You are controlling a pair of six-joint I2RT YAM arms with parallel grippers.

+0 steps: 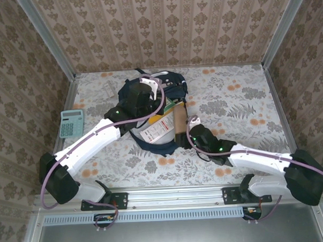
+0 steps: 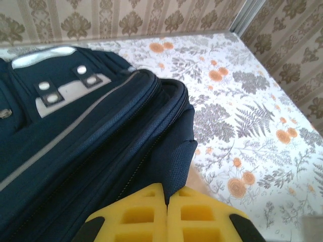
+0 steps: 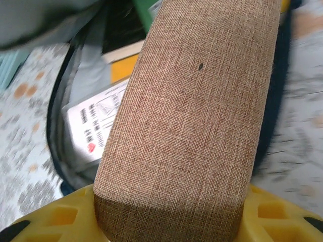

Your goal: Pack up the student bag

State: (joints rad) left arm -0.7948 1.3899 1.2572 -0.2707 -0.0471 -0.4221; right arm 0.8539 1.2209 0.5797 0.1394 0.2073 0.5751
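Brown woven case: an oblong case held lengthwise by the right gripper. The yellow fingers stand about half apart and press on its two flanks, and its far end leans over the bag's mouth.
Student bag: navy, lying mid-table between the two grippers, its open side toward the arms.
Left gripper: fingers closed together, pinching a fold of navy fabric at the edge of the mouth, which props the opening.
Contents: a white printed packet lies flat inside, with yellow and green items beyond it.
Step in hand (judged): sliding the case into the main compartment.
Doing it well: hold the long axis in line with the opening and lead with the far end. Lower the case onto or beside the packet, and let go only once most of its length is past the rim. The left grip should hold the lip lifted throughout.
Edges: the navy rim runs close along the case's right flank, so a snag seems likeliest there. Grey lining borders the left side.
Open room: bare floral cloth to the right of the bag gives the right arm a way out. A calculator lies well apart on the left, near the wall. Patterned walls close three sides.
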